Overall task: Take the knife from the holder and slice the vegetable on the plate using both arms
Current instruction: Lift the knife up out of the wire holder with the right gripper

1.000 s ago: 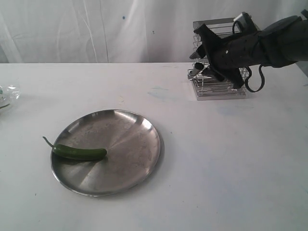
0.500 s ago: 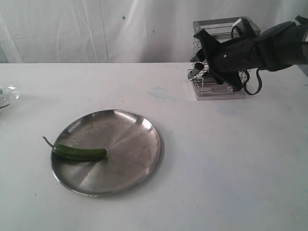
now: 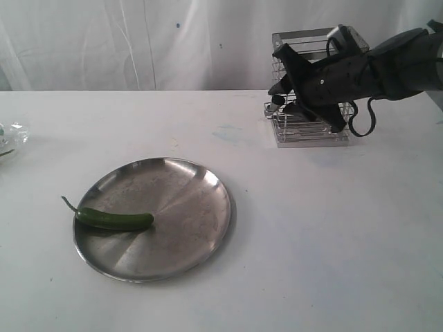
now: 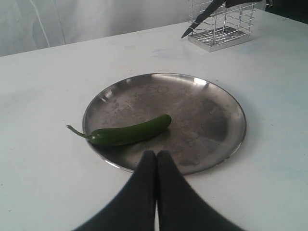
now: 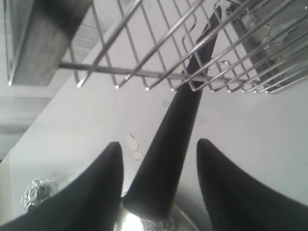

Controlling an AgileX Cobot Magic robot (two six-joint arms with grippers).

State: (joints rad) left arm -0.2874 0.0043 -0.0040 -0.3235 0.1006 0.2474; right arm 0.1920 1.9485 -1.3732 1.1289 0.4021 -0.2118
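The green chili (image 3: 114, 220) lies on the left part of the steel plate (image 3: 201, 187). At the back right stands the wire holder (image 3: 311, 131), with the black knife (image 4: 195, 26) leaning in it and its blade poking out through the bars. My right gripper (image 3: 278, 69) is at the holder, open. In the right wrist view its fingers (image 5: 113, 159) flank the knife's handle (image 5: 175, 130) with gaps on both sides. My left gripper (image 4: 156, 153) is shut and empty, held well above the table and back from the plate. It is out of the exterior view.
A crumpled shiny object (image 3: 10, 133) lies at the table's far left edge. A white curtain hangs behind the table. The right arm's cable (image 3: 363, 117) loops in front of the holder.
The right gripper has pushed further left along the holder. The holder has shifted slightly left and toward the front with it. Plate and chili are unmoved.
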